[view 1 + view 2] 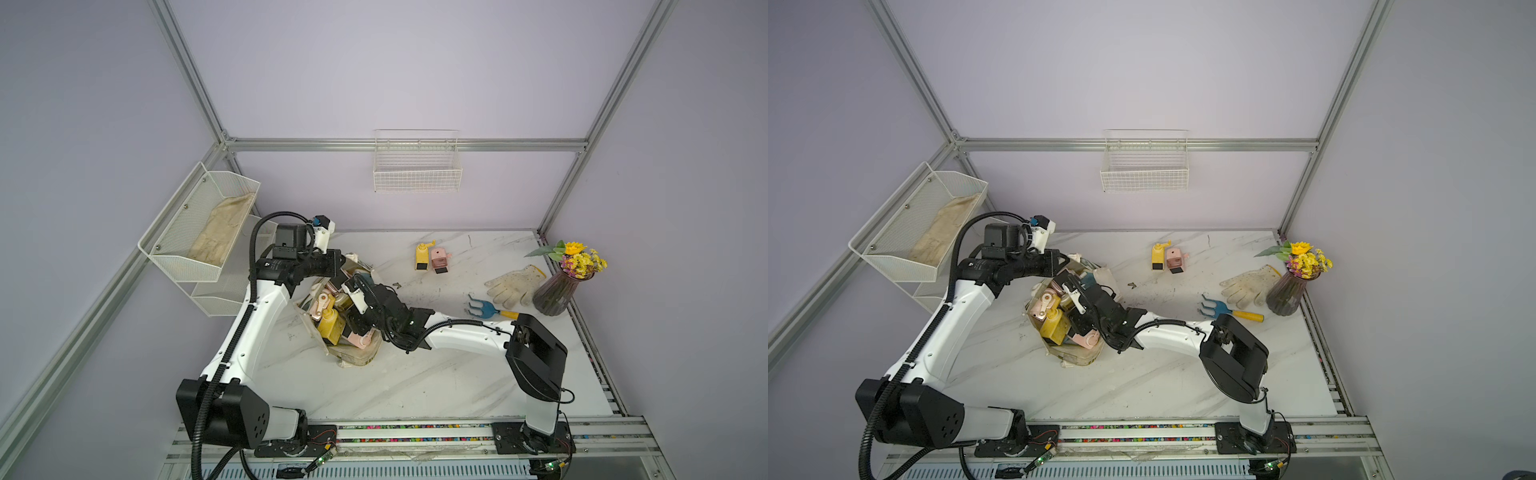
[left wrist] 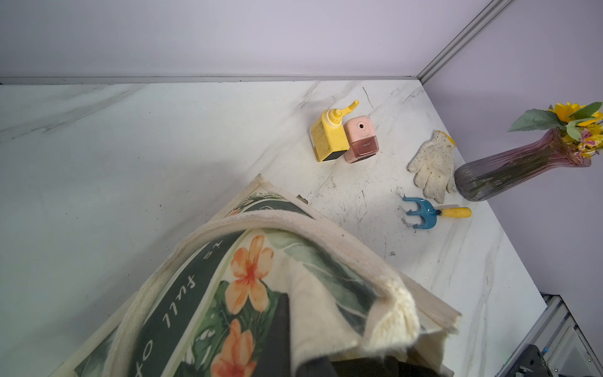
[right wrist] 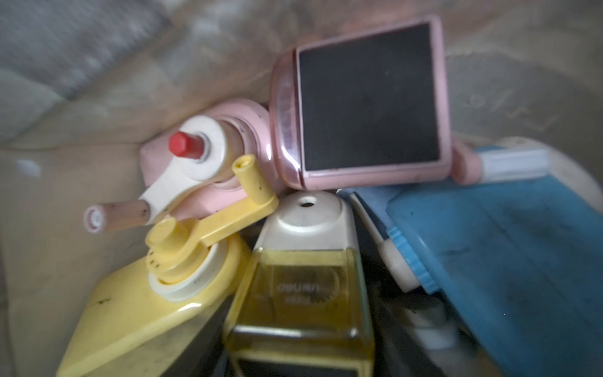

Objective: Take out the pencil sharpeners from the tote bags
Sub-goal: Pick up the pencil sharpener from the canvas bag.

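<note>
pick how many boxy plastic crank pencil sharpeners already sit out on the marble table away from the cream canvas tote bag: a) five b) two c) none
b: one yellow pencil sharpener and one pink pencil sharpener stand side by side on the table, apart from the tote bag, which holds the rest.

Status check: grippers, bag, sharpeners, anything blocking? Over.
Left gripper shut on tote bag rim. Right gripper inside bag, fingers unseen. Two sharpeners out; the rest jumbled, cranks tangled.

Tote bag full of sharpeners, two outside.
The cream tote bag [image 1: 353,353] slumps open, sharpeners [image 1: 330,322] piled inside; a yellow sharpener [image 1: 422,257] touches a pink sharpener [image 1: 439,261], upright.
</note>
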Controlling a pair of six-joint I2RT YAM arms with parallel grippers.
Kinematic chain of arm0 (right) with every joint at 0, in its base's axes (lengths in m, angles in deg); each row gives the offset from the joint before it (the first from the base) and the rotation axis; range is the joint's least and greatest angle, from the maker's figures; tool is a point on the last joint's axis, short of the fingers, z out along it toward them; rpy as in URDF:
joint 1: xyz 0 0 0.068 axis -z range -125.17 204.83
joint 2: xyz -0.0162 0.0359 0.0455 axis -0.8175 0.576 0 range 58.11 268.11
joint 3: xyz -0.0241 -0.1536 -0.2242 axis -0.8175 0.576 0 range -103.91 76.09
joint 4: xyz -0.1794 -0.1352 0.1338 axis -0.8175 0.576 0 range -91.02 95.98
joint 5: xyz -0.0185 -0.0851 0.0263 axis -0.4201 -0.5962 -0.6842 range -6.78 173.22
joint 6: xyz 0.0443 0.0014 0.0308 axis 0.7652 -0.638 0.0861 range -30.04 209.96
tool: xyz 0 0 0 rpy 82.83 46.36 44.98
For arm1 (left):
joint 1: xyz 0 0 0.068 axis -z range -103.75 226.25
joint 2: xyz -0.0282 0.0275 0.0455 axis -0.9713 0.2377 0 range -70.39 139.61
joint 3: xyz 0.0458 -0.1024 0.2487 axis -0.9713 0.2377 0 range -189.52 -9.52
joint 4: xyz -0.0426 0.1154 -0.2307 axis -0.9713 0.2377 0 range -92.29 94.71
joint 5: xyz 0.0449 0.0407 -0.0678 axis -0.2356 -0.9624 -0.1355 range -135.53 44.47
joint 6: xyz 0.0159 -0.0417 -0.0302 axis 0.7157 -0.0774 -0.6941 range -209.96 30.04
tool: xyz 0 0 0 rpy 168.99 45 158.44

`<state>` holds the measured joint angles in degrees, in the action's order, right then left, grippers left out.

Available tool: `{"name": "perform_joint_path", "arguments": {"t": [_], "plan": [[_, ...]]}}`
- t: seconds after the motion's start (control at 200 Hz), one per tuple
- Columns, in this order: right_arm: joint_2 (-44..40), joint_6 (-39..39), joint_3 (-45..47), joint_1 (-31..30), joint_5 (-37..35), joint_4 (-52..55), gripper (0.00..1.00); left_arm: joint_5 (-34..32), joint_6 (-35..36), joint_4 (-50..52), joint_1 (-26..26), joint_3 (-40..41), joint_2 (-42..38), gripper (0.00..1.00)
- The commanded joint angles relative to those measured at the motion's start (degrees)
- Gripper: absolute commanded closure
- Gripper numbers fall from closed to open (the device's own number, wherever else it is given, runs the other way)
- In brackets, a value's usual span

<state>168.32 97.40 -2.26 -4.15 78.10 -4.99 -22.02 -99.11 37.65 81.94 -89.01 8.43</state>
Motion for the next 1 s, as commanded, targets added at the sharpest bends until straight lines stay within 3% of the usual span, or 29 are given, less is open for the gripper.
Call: {"name": "perform_joint_path", "arguments": {"t": [0.0, 0.12, 0.58, 0.995], "plan": [[3.1, 1.1, -0.8, -0.1, 0.8, 3.2, 0.38, 4.1, 0.3, -10.9, 0.1, -1.2, -3.9, 1.00], [3.6, 1.4, -1.7, -0.1, 0.9, 3.4, 0.40, 4.2, 0.3, -10.8, 0.1, -1.2, -3.9, 1.00], [-3.7, 1.8, 3.0, -0.1, 3.8, -1.6, 0.77, 3.2, 0.4, -10.7, 0.1, -1.2, -3.9, 1.00], [-11.9, 0.1, 6.7, 0.0, 2.2, -2.3, 0.83, -2.1, 0.2, -8.9, 0.1, -1.8, -3.1, 1.00]]}}
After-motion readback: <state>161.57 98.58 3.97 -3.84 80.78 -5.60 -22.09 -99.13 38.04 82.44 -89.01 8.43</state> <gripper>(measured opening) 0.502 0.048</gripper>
